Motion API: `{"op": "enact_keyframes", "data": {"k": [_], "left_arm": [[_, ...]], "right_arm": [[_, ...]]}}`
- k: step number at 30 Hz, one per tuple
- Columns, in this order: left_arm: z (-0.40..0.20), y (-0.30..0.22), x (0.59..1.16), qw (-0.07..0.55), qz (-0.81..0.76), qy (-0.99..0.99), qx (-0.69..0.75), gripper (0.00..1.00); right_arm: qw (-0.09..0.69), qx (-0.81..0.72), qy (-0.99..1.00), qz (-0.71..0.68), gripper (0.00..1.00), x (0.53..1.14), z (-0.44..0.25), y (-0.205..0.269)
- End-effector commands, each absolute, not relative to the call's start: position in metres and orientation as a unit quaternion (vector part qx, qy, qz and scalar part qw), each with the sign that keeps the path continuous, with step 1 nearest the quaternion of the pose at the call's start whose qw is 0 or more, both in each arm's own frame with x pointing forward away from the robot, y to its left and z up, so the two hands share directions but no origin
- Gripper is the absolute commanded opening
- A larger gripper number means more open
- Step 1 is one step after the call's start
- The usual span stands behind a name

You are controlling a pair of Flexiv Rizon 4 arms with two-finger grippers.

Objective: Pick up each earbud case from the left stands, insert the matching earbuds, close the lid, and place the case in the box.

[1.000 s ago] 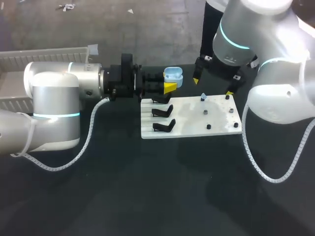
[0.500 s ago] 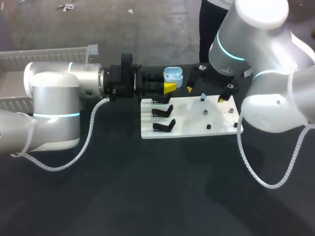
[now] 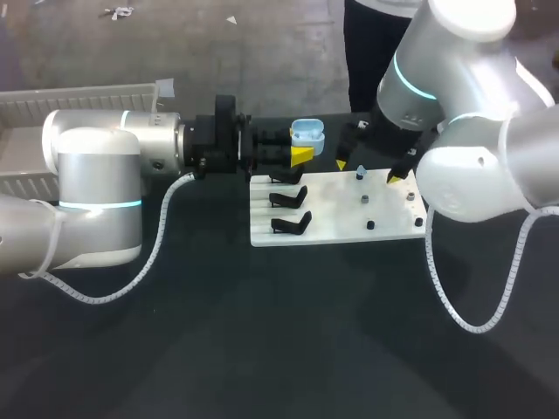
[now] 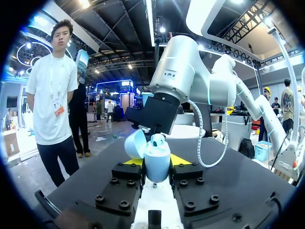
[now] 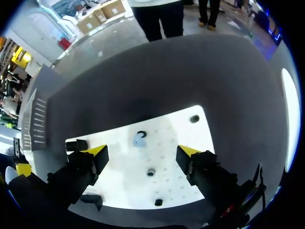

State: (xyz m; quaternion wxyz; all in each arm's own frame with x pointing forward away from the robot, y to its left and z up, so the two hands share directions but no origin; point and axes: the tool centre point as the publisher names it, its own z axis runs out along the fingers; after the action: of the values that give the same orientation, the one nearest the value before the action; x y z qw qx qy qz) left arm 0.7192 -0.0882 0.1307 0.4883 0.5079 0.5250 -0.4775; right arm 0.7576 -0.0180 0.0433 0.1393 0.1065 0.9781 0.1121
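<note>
A light-blue earbud case (image 3: pixel 307 133) with its lid up is held level above the table, behind the white board's (image 3: pixel 332 229) left end, and my left gripper (image 3: pixel 297 154) is shut on it. In the left wrist view the case (image 4: pixel 156 161) sits between the yellow tips, with a pale round earbud (image 4: pixel 157 140) showing in its top. My right gripper (image 3: pixel 367 171) hangs open over the board's far side. A small blue earbud (image 5: pixel 139 140) lies on the board (image 5: pixel 176 138), just ahead of and between the open right gripper (image 5: pixel 143 151) fingers.
Three black stands (image 3: pixel 291 198) line the board's left side, and several small black pegs (image 3: pixel 370 225) dot its right side. A white ribbed box (image 3: pixel 87 100) stands at the far left behind my left arm.
My right arm has come down and leftward, so its gripper now hangs over the blue earbud, fingers slightly closer together. The left arm and the case have not moved.
</note>
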Motion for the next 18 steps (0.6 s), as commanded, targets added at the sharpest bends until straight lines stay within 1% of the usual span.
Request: {"op": "enact_keyframes", "data": {"k": [1, 4, 9, 10, 11, 12, 16, 18], "left_arm": [[0.1308, -0.0882, 0.7189, 0.489, -0.477, 0.525, 0.507, 0.0], [0.1308, -0.0882, 0.7189, 0.489, -0.477, 0.525, 0.507, 0.0], [0.1308, -0.0882, 0.7189, 0.489, -0.477, 0.525, 0.507, 0.0], [0.1308, -0.0882, 0.7189, 0.489, -0.477, 0.525, 0.507, 0.0], [0.1308, -0.0882, 0.7189, 0.489, -0.477, 0.525, 0.507, 0.0], [0.1308, -0.0882, 0.7189, 0.489, -0.477, 0.525, 0.507, 0.0], [0.1308, -0.0882, 0.7189, 0.489, -0.477, 0.525, 0.507, 0.0], [0.1308, -0.0882, 0.7189, 0.489, -0.477, 0.525, 0.507, 0.0]], "right_arm": [[0.12, 0.106, 0.98, 0.116, 0.84, 0.7667, 0.0403, -0.016], [0.118, 0.109, 0.98, 0.119, 0.78, 0.7677, 0.0395, -0.0158], [0.117, 0.11, 0.979, 0.122, 0.63, 0.7678, 0.0371, -0.0141], [0.117, 0.111, 0.979, 0.122, 0.62, 0.7678, 0.0368, -0.014], [0.116, 0.111, 0.979, 0.122, 0.58, 0.7675, 0.0364, -0.0136], [0.117, 0.111, 0.979, 0.122, 0.58, 0.7673, 0.0361, -0.0134], [0.115, 0.113, 0.98, 0.12, 0.49, 0.7677, 0.0335, -0.0126], [0.114, 0.114, 0.98, 0.12, 0.49, 0.7682, 0.033, -0.0125]]}}
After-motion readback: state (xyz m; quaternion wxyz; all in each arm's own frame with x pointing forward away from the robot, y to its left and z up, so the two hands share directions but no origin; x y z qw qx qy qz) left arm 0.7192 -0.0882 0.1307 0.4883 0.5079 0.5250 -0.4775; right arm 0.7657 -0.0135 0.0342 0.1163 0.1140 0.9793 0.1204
